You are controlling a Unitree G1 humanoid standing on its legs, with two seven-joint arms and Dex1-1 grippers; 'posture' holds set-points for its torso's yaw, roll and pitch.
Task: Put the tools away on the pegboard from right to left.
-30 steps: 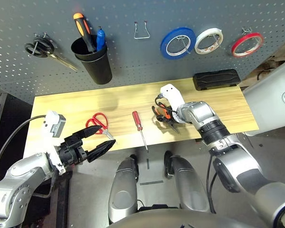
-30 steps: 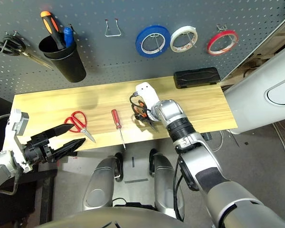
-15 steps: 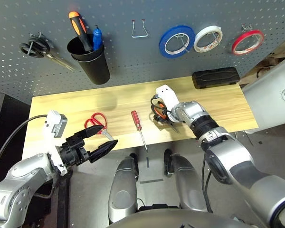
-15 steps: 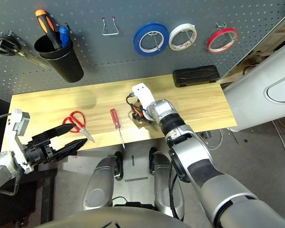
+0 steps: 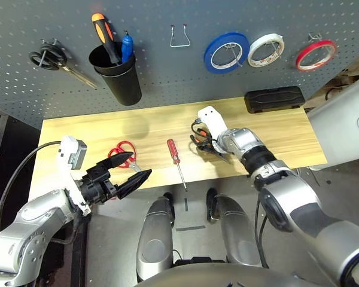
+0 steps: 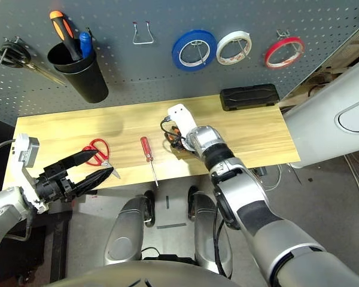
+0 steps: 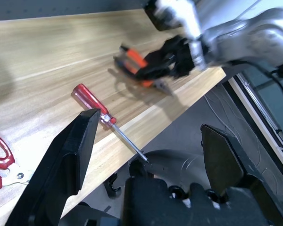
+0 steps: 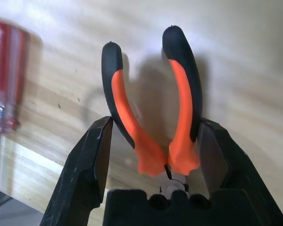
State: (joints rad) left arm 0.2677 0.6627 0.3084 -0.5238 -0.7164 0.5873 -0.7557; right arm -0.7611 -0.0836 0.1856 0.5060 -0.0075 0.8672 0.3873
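The orange-and-black pliers (image 8: 179, 94) are held just above the wooden table (image 5: 281, 134), right of its middle. My right gripper (image 8: 155, 123) is shut on them, one finger against each handle; the same gripper (image 5: 204, 143) reaches in from the right. The red-handled screwdriver (image 5: 173, 150) lies left of the pliers, and the red scissors (image 5: 124, 153) lie further left. My left gripper (image 5: 140, 165) hangs open and empty at the table's front edge near the scissors. A thin red tape ring (image 5: 315, 55) hangs at the far right of the pegboard (image 5: 167, 78).
On the pegboard hang a blue tape roll (image 5: 225, 52), a white tape roll (image 5: 264, 50), an empty wire hook (image 5: 179, 37), black-handled scissors (image 5: 48, 58) and a black cup (image 5: 116, 75) holding an orange-handled tool and a blue pen. A black box (image 5: 274, 98) lies at the table's back right.
My right gripper's fingers have closed in onto the pliers' handles. The left gripper has drifted slightly toward the table, still open. The camera has shifted a little.
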